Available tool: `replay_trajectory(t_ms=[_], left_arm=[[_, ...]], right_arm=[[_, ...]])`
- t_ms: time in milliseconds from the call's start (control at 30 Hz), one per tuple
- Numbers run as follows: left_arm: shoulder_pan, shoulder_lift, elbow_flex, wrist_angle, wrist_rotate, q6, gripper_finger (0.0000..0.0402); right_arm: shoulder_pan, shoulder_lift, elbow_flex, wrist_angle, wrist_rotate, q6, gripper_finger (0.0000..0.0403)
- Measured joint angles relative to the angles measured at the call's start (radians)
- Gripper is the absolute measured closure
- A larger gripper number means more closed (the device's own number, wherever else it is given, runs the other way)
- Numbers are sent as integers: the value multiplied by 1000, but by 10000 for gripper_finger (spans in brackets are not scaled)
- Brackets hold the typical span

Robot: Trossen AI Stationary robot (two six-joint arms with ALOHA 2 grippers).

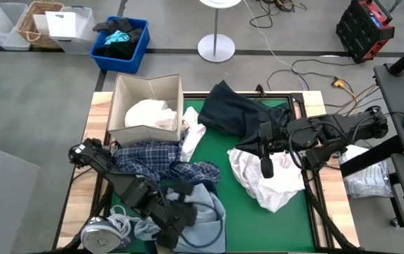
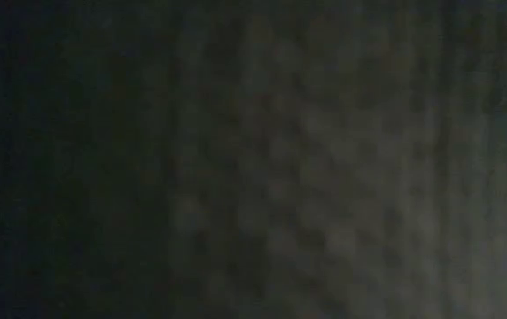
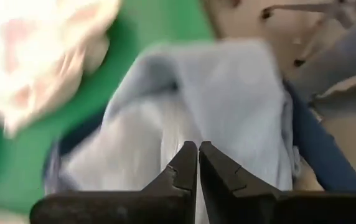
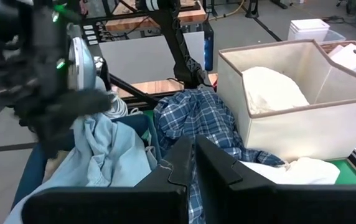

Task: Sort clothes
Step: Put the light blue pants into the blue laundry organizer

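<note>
Two grippers are seen with fingers closed on nothing, the left gripper (image 3: pixel 198 163) over the light blue denim (image 1: pixel 205 212) at the table's near edge, so cloth could be pushed off if it is lowered without opening.

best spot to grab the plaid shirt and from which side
Probably the bunched ridge in the middle of the plaid shirt, taken from straight above. It lies crumpled on the green mat in raised folds, which suit a two-finger pinch. Its far edge presses against the fabric box and its near edge meets the light blue denim, so side approaches look crowded.
</note>
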State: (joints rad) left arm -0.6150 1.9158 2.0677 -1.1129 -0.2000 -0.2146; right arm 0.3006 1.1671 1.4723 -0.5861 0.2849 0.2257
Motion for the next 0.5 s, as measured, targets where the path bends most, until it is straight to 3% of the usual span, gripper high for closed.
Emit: replay_trajectory(t_ms=[100,267,500], left_arm=[[7,28,-36,131,38,133,402],[15,92,-99,297,52,219,402],[54,152,-128,388,331,198,402]], right_arm=[[0,0,0,0,4,-9,390],[0,-11,0,-1,22,-17,390],[0,-38,0,1,41,1,390]])
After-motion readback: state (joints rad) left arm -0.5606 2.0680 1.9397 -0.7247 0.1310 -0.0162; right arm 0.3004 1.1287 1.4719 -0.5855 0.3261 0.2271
